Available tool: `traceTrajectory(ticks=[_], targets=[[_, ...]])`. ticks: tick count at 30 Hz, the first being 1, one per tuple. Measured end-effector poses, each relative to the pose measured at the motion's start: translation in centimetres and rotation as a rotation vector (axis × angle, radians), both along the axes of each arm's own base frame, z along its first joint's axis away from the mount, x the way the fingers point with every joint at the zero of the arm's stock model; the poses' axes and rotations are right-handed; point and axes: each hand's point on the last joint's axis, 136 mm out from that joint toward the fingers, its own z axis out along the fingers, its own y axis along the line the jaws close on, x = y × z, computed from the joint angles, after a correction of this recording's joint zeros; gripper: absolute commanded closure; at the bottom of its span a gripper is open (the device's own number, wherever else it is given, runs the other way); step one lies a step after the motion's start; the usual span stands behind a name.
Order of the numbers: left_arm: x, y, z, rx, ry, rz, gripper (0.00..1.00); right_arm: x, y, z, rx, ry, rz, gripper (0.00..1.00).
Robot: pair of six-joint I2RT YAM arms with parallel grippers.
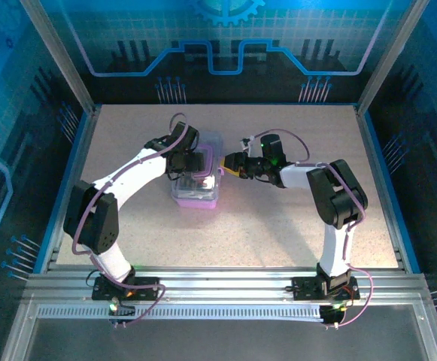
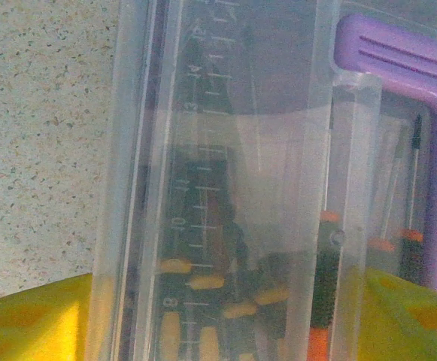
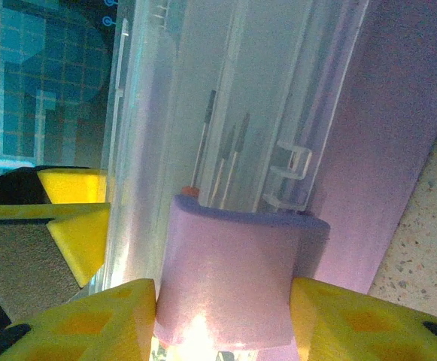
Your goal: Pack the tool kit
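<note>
My left end effector [image 2: 229,316] clamped the tool kit [image 1: 197,197] across its lid [image 2: 233,150]; the right end effector [image 3: 223,301] straddled the side latch, grip unclear. Square, gentle pressure seemed best.

A ruler scale [image 2: 203,203] is moulded into the clear lid [image 2: 278,150] along one long edge. Beside its tick marks the figures 14, 13, 11, 10 and 8 can be read.

A speckled beige desk [image 1: 278,226] sits inside glowing blue walls [image 1: 128,45] printed with grids and a gear; aluminium rails [image 1: 226,282] edge its near side.
</note>
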Motion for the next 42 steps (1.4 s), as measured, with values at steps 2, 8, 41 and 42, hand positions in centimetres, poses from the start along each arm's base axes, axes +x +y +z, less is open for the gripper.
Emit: traceTrajectory(ticks=[2, 8, 41, 42], targets=[[0.00, -0.01, 0.00, 0.000, 0.000, 0.000, 0.33, 0.00, -0.01, -0.13, -0.001, 0.003, 0.000, 0.48], [-0.03, -0.06, 0.00, -0.003, 0.001, -0.002, 0.33, 0.11, -0.20, -0.55, -0.001, 0.010, -0.001, 0.46], [0.01, -0.13, 0.18, -0.008, -0.004, -0.003, 0.33, 0.07, -0.32, -0.78, 0.018, 0.002, 0.015, 0.53], [0.01, -0.13, 0.18, -0.008, -0.004, -0.003, 0.33, 0.07, -0.37, -0.82, 0.018, 0.002, 0.014, 0.53]])
